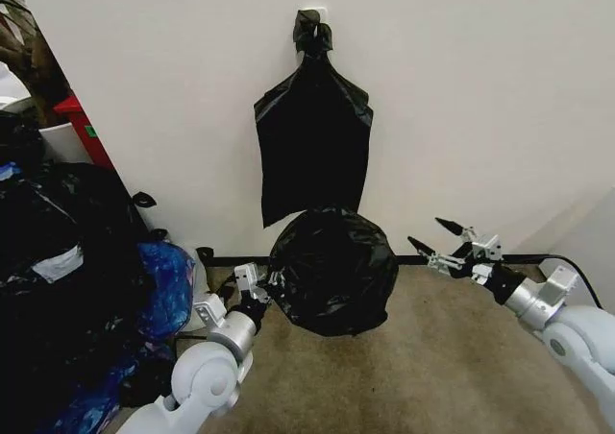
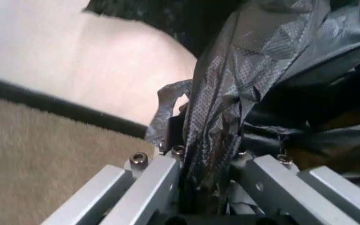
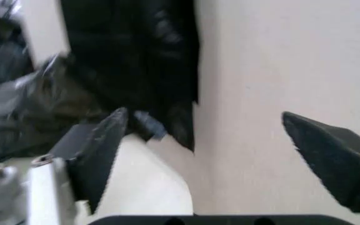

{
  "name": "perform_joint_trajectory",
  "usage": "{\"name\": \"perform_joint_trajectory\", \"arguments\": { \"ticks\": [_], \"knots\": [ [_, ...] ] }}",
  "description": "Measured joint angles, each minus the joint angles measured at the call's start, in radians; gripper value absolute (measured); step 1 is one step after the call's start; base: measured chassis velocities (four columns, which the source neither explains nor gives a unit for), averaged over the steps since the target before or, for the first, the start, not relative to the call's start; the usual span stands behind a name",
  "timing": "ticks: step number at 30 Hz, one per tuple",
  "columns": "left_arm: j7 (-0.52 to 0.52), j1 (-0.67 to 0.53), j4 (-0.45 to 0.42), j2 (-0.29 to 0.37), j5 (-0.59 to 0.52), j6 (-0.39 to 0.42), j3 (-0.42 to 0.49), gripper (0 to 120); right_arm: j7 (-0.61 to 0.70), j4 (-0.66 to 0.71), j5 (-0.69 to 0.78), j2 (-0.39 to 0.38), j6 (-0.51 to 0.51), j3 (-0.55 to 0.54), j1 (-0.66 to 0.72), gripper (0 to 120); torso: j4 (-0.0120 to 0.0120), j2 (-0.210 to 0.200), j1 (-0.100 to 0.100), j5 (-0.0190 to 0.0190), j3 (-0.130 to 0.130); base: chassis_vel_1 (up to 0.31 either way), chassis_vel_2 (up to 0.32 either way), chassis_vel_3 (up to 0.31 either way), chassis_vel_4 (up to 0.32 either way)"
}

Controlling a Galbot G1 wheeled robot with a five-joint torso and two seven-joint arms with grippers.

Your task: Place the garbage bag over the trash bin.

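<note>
The garbage bag (image 1: 332, 271) is a glossy, wrinkled black bulge, round in outline, standing on the carpet against the wall. The trash bin is hidden; whether it sits under the film I cannot tell. My left gripper (image 1: 267, 282) is at the bag's left side, shut on a fold of its film. Up close, that fold of the garbage bag (image 2: 255, 70) runs down between the left gripper's (image 2: 198, 145) fingers. My right gripper (image 1: 428, 232) hovers open to the right of the bag, apart from it. In the right wrist view the right gripper (image 3: 203, 115) has wall between its spread fingers.
A flat black bag with a knotted top (image 1: 312, 146) hangs on the wall just above. A large heap of black bags (image 1: 58, 261) and a blue bag (image 1: 165, 285) crowd the left, with a red box (image 1: 82, 127) behind. A black baseboard (image 1: 524, 257) runs along the wall's foot.
</note>
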Motion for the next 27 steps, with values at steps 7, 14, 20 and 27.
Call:
{"name": "perform_joint_trajectory", "arguments": {
  "ticks": [7,14,20,27],
  "knots": [
    [-0.047,-0.022,0.001,-0.003,-0.143,0.013,-0.005,1,0.165,0.176,0.319,0.070,-0.142,0.081,-0.140,100,-0.0002,0.000,0.000,0.0001,0.000,0.000,0.000,0.000,0.000],
    [-0.091,-0.049,0.004,-0.007,-0.239,0.018,-0.006,1,0.194,0.303,0.566,0.156,-0.277,0.083,-0.276,100,-0.0001,0.000,0.000,0.0003,0.000,0.000,0.000,0.000,0.000],
    [-0.125,-0.073,0.004,-0.004,-0.317,0.030,-0.010,1,0.002,0.252,0.535,0.193,-0.312,0.058,-0.315,100,0.0000,0.000,0.000,0.0002,0.000,0.000,0.000,0.000,0.000],
    [-0.131,-0.095,0.005,0.000,-0.352,0.039,-0.008,1,-0.089,0.179,0.425,0.208,-0.287,0.030,-0.284,100,0.0001,0.000,0.000,0.0002,0.000,0.000,0.000,0.000,0.000]
  ]
}}
